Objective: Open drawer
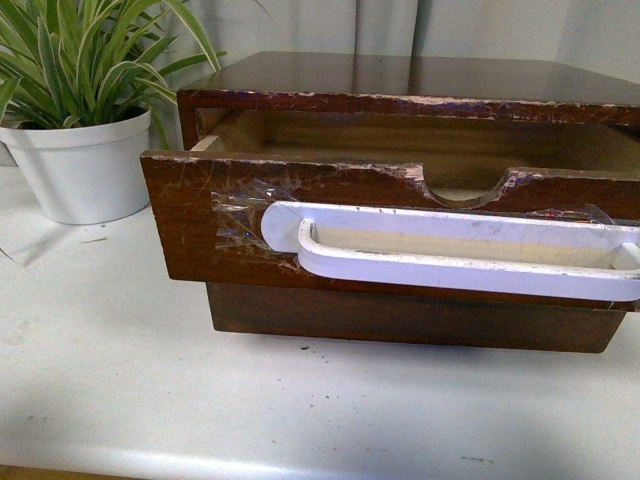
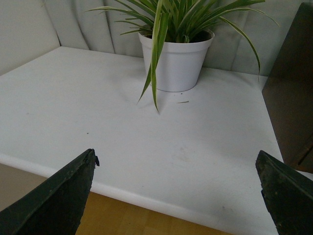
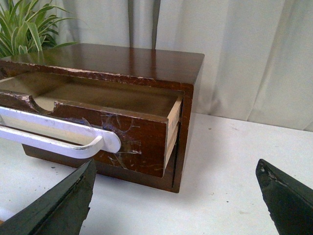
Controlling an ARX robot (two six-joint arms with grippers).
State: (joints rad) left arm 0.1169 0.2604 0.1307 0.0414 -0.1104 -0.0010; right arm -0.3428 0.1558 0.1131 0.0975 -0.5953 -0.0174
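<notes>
The drawer [image 1: 200, 225] is a scratched dark brown wooden front with a chipped semicircular notch at its top edge. It stands pulled out of the wooden cabinet [image 1: 420, 75], and its pale inside shows. A long white handle [image 1: 450, 255] is taped across it. In the right wrist view the drawer [image 3: 142, 134] and the white handle [image 3: 63, 134] lie off to one side of my right gripper [image 3: 176, 169], which is open and apart from them over the table. My left gripper [image 2: 176, 159] is open above the table's front edge, holding nothing. Neither gripper shows in the front view.
A white pot with a striped green plant [image 1: 85, 165] stands left of the cabinet, and it shows ahead of the left gripper as the pot [image 2: 176, 61]. The white table [image 1: 250, 400] ends at a front edge [image 2: 146, 198]. Grey curtains hang behind.
</notes>
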